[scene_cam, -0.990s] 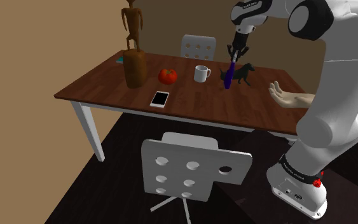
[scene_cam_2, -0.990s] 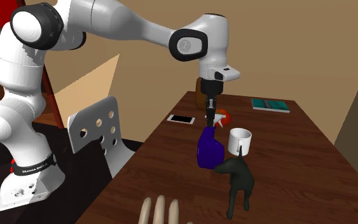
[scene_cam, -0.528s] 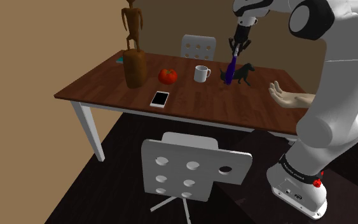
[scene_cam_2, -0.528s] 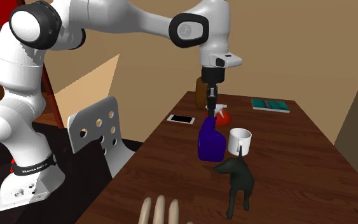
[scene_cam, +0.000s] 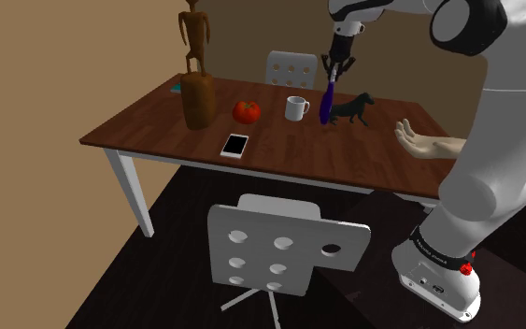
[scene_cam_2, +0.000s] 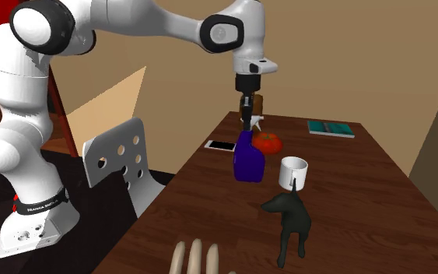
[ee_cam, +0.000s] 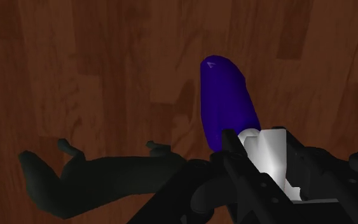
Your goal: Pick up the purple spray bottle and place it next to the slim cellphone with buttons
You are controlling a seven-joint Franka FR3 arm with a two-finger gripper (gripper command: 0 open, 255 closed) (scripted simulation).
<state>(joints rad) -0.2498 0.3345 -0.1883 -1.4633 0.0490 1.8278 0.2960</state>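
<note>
The purple spray bottle (scene_cam: 325,106) (scene_cam_2: 249,159) (ee_cam: 228,105) hangs upright just above the brown table (scene_cam: 279,154), between the white mug (scene_cam: 296,108) (scene_cam_2: 294,171) and the black animal figurine (scene_cam: 354,107) (scene_cam_2: 291,226). My gripper (scene_cam: 335,69) (scene_cam_2: 247,118) (ee_cam: 266,156) is shut on the bottle's white spray head from above. A slim white cellphone (scene_cam: 235,145) (scene_cam_2: 222,145) lies flat near the table's front edge, well off to the shoulder view's left of the bottle.
A red tomato (scene_cam: 246,112) (scene_cam_2: 268,142) and a tall wooden statue (scene_cam: 195,75) stand left of the mug. A teal flat object (scene_cam_2: 331,128) lies at the far corner, and a hand model (scene_cam: 424,143) at the right end. A white chair (scene_cam: 279,252) faces the table.
The gripper has risen with the bottle and carried it away from the figurine, toward the shoulder view's left and the mug. The bottle now hangs straighter.
</note>
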